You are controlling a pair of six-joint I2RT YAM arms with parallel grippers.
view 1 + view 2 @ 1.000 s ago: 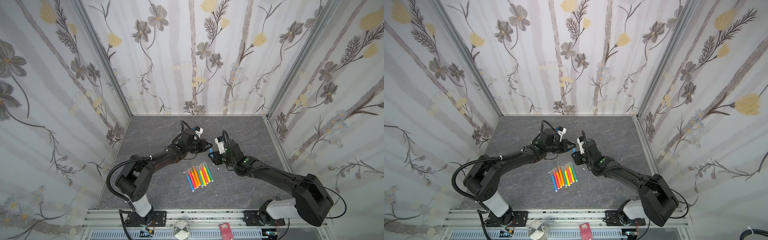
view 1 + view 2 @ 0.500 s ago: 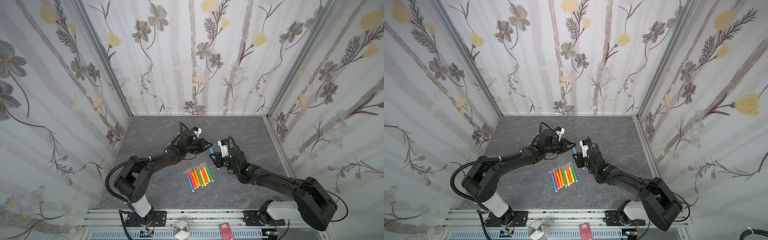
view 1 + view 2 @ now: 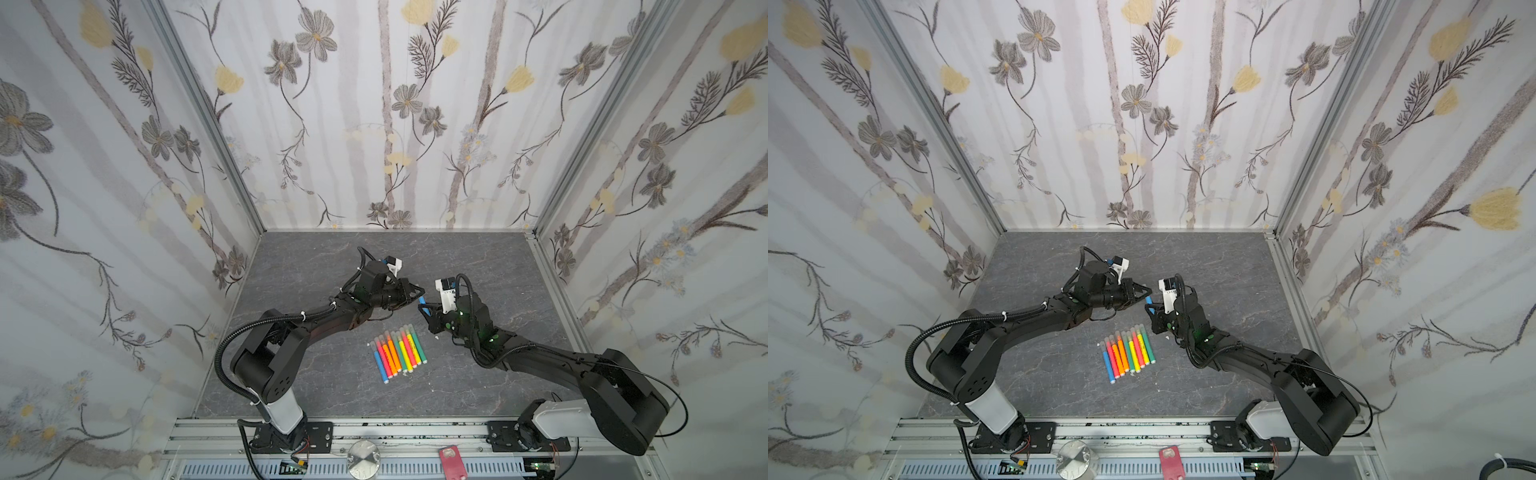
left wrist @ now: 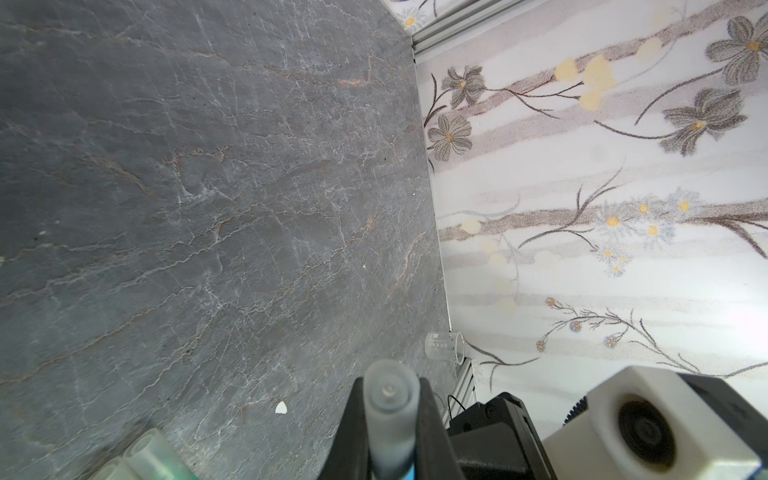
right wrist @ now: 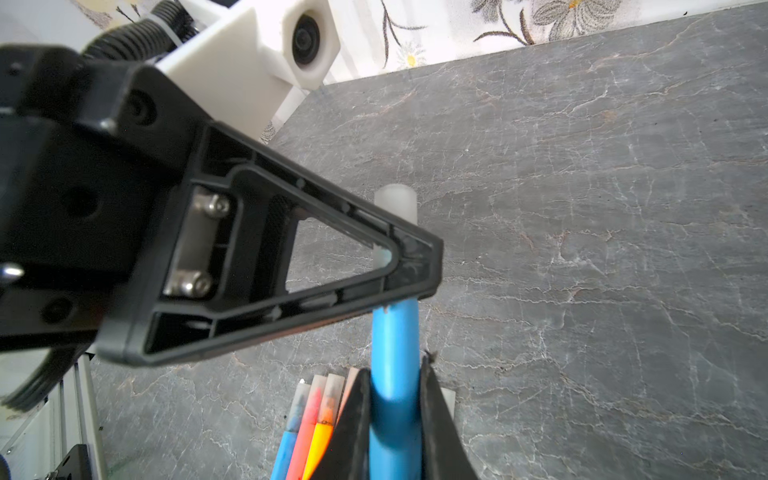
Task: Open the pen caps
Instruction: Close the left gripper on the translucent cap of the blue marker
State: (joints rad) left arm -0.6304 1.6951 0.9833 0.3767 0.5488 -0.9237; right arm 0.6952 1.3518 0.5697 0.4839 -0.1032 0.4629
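Since both grippers are clamped on one blue pen (image 3: 422, 300), held up off the table (image 3: 332, 257) near the row of pens (image 3: 399, 349), it's a straight tug along its length: left gripper (image 4: 390, 386) pinching the cap (image 4: 390, 399), right gripper (image 5: 395, 370) on the barrel (image 5: 395, 340). Cap seam's hidden behind a left finger (image 5: 374, 266), can't tell if it's loose.

Table: I saw a dark grey, stone-look top (image 3: 332, 257) with pale veins.
Walls: paper with grey and yellow flowers (image 3: 374, 124) stood on three sides.
Corner post: an aluminium profile (image 3: 207, 116) joined two walls.
Front: an aluminium rail (image 3: 415, 432) ran along the near edge.
By the rail: a round silver disc (image 3: 364, 456) and a red flat piece (image 3: 451, 459) sat near each other.
Beaker: in the left wrist view, a clear beaker (image 4: 444, 347) lay on its side by the wall.
Chip: a small white chip (image 4: 281, 407) lay on the table.
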